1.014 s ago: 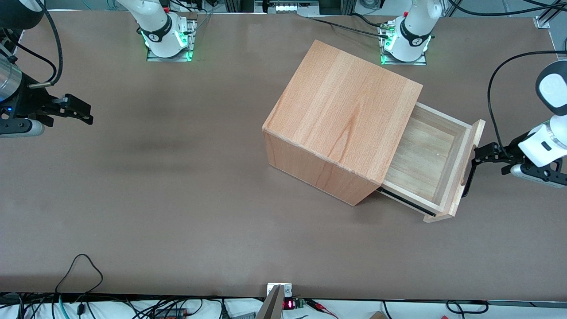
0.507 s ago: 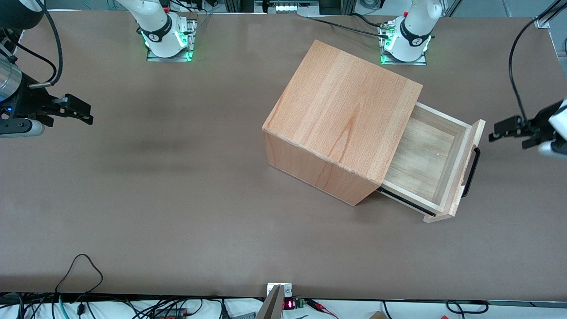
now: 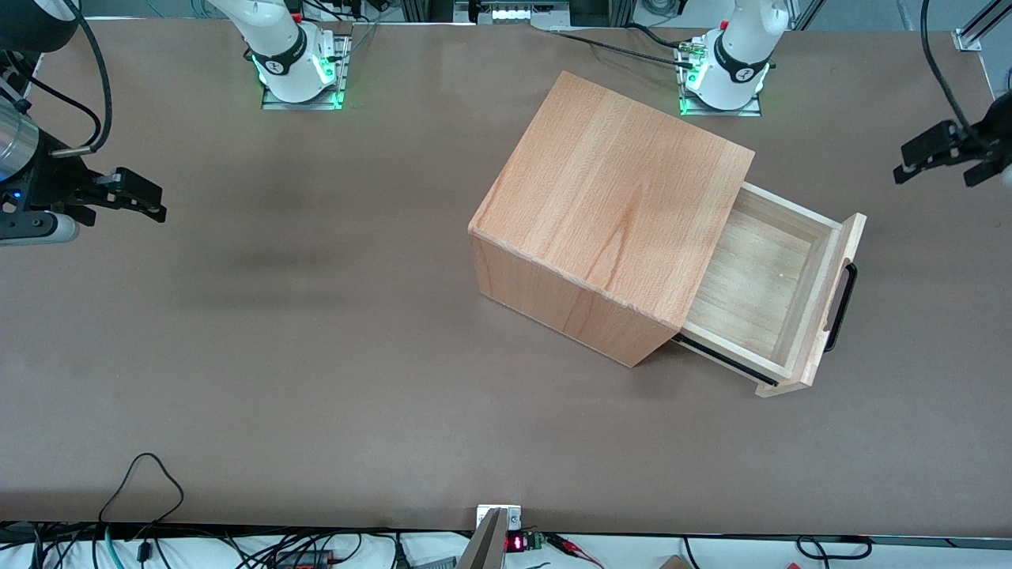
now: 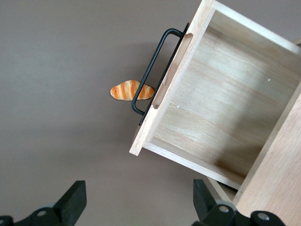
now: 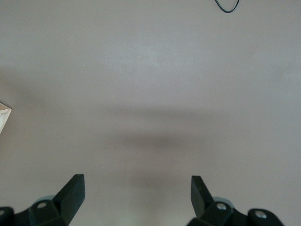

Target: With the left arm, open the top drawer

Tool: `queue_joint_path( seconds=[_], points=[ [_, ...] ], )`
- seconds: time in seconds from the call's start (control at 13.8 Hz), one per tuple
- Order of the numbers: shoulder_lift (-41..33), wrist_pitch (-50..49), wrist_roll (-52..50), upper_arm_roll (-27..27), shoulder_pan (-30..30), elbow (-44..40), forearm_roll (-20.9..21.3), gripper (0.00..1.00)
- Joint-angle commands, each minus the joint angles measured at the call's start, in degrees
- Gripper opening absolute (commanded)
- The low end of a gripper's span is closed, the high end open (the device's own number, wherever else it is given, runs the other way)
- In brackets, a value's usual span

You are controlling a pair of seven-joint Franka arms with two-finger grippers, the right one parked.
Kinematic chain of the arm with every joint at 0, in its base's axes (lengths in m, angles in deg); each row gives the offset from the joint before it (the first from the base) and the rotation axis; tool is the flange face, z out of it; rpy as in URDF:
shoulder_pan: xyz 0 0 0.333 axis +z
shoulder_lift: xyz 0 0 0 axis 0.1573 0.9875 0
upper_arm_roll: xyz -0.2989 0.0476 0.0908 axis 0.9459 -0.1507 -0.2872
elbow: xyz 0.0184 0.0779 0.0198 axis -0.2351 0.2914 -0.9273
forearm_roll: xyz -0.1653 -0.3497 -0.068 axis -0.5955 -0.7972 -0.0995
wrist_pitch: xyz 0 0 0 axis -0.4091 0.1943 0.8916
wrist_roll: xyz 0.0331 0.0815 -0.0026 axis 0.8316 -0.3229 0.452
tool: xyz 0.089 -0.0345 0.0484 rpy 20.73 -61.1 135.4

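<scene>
Top drawer (image 3: pixel 763 284) out toward pincer (image 3: pixel 937 154)

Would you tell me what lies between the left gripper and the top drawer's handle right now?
Bare table and, by the handle, a bread-shaped thing: in the front view the gripper hangs open, clear of the top drawer.

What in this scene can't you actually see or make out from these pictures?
- Left arm: in the front view the frame edge cuts off all but its open gripper and a cable.
- Bread-shaped thing under the handle: the wrist view shows it, partly crossed by the handle; in the front view the top drawer hides it.
- Lower drawers: the cabinet top hides its front.
</scene>
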Motion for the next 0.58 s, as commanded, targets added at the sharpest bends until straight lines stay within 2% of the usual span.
queue_joint_path(
  seconds=[0.0,0.51],
  points=[
    [-1.21,0.09,-3.23,-0.04,-0.48,1.25,2.67,1.0],
    [-1.12,1.32,-3.5,-0.04,-0.48,1.25,2.41,1.0]
  ],
)
